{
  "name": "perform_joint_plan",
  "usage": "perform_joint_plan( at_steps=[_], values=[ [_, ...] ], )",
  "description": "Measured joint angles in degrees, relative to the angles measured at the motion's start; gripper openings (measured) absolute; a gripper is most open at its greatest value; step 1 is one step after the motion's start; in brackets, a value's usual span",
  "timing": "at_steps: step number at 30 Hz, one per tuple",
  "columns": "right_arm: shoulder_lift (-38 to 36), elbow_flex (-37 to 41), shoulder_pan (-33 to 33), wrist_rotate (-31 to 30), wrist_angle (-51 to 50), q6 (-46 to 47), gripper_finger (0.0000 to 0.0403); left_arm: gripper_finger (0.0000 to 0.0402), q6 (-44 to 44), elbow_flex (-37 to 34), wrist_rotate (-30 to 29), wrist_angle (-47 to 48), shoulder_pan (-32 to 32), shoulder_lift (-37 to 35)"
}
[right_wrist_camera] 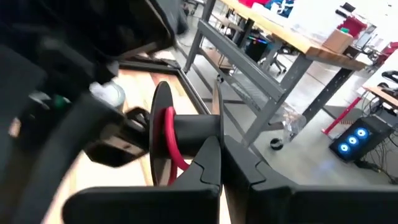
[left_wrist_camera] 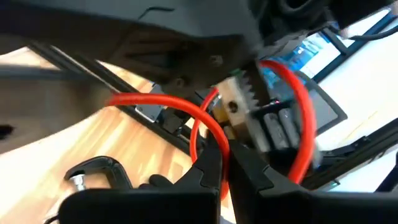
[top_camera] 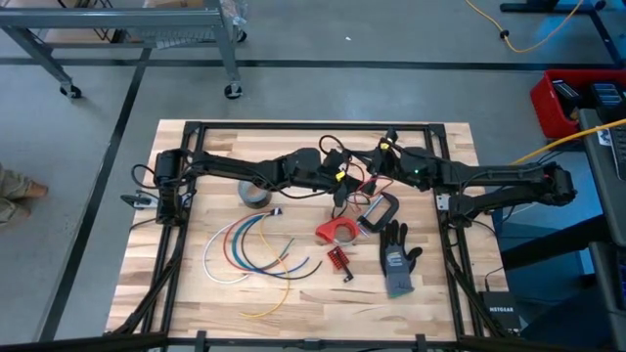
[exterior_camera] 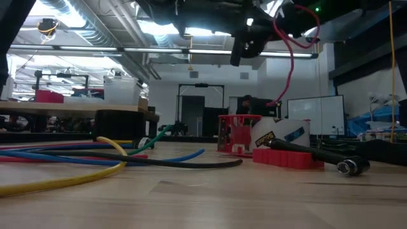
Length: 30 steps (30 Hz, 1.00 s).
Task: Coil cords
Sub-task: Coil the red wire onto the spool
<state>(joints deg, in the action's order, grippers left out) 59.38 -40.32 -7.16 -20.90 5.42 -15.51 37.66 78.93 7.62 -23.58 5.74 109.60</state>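
Wooden tabletop under bright workshop lights, and both arms meet above its far middle, working the red cord. Closest in, the left gripper has its fingers pinched tight together with the red cord caught right at the tips, the wire looping away on both sides of the pinch. Just beyond those tips sits the right arm's wrist hardware, very close. The right gripper is clamped fully closed too, and directly ahead of its fingertips a few turns of red cord wrap a black spool that it holds; whether its tips actually nip the wire, I cannot tell. From the low camera, a slack length of that cord dangles from the raised grippers toward the table. Below and nearer the front edge than the grippers lie a black clamp, a dark glove and a grey tape roll, and farther to the left gripper's side the other cords fan out uncoiled: white, blue, red, green, yellow. To coil well here, I reckon the left pinch should hold steady while turns go on evenly, slack kept gentle, and the hanging tail kept from snagging the clamp.
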Motion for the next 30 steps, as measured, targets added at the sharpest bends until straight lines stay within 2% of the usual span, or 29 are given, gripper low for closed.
perform_joint_plan(
  at_steps=[3, 10, 26, 30],
  values=[
    [0.0, 0.0, 0.0, -2.4, -1.4, 0.0, 0.0003, 0.0002, -0.2, 0.0, 0.0, 0.8, 0.0, -0.5],
    [0.0, 0.0, 0.0, -3.0, -2.6, 0.1, 0.0003, 0.0002, -4.6, 0.0, -1.6, 5.1, 0.3, -4.5],
    [-3.9, 0.0, 0.0, -2.3, -4.6, 0.2, 0.0003, 0.0001, -13.8, -0.1, -14.6, 29.0, 1.2, -15.0],
    [-6.1, 0.0, 0.0, 1.6, -4.8, 0.7, 0.0003, 0.0001, -15.7, -0.1, -17.9, 31.5, 1.2, -16.3]
  ],
)
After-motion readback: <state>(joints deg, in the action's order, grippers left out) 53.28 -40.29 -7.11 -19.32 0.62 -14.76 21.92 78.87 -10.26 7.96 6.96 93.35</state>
